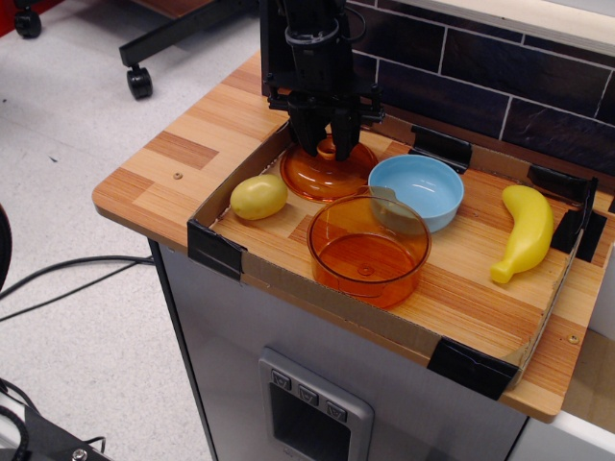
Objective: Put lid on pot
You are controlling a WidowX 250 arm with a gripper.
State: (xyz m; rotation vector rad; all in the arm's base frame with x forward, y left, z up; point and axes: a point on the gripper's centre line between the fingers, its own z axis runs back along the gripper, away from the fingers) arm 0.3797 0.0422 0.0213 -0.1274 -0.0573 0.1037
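The orange domed lid [322, 176] lies at the back left of the tray, and its ring knob [328, 150] shows between my fingers. My black gripper [327, 142] stands straight over the lid with its fingers closed in on the knob; the lid still rests on the tray floor. The translucent orange pot [369, 252] stands open and empty at the tray's front, just in front and to the right of the lid, touching the blue bowl's near side.
A light blue bowl [416, 191] sits right of the lid. A yellow lemon-like fruit [258, 197] lies left of the pot, a yellow banana [524, 231] at the far right. The cardboard tray wall [317, 303] has black corner clips. A dark tiled wall stands behind.
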